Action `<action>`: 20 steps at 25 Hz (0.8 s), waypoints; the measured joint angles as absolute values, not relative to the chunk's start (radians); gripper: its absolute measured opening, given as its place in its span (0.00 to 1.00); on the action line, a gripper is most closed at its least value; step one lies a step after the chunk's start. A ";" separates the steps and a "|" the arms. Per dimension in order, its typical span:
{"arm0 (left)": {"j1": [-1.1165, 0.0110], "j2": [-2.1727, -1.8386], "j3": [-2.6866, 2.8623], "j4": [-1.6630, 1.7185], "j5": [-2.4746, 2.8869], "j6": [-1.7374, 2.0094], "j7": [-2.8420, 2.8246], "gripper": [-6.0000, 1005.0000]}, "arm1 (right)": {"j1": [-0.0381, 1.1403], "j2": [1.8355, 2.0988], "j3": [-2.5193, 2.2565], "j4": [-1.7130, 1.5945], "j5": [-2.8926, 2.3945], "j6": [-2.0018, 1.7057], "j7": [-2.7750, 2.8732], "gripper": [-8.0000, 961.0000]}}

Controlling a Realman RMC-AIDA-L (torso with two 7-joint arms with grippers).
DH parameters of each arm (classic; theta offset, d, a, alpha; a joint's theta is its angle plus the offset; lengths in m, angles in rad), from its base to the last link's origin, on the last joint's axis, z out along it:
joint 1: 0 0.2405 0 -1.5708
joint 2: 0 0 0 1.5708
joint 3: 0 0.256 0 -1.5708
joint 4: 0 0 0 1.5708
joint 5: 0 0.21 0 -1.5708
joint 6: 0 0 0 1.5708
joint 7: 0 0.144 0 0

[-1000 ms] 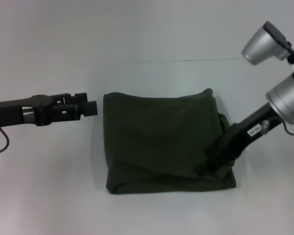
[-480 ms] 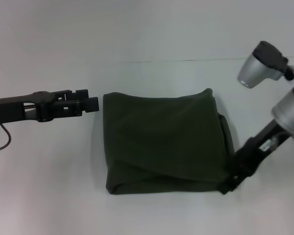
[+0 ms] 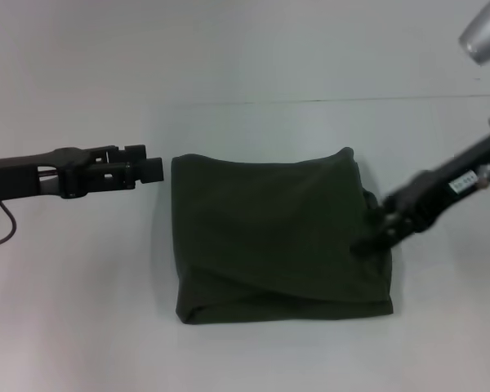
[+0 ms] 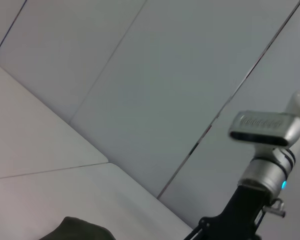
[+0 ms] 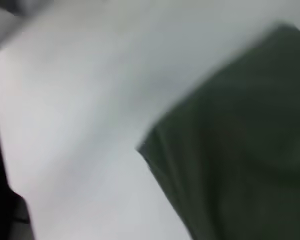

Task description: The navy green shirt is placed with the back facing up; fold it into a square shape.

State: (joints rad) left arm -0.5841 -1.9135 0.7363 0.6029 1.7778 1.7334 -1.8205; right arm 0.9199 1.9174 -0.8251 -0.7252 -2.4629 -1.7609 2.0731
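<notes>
Folded navy green shirt [image 3: 273, 237] — left gripper [image 3: 151, 170] beside one edge, right gripper [image 3: 367, 242] at the other.

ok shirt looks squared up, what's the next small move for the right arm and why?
Probably lift the right gripper up and away to the right. The navy green shirt already lies folded in a roughly square bundle on the table, and that gripper sits at its right edge, over the cloth. The left gripper hangs just off the left edge, apart from it.
</notes>
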 joint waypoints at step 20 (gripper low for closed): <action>-0.510 -1.982 0.737 0.595 1.896 1.739 -1.750 0.94 | 0.989 1.961 -0.858 -0.654 -2.393 -1.612 2.012 0.95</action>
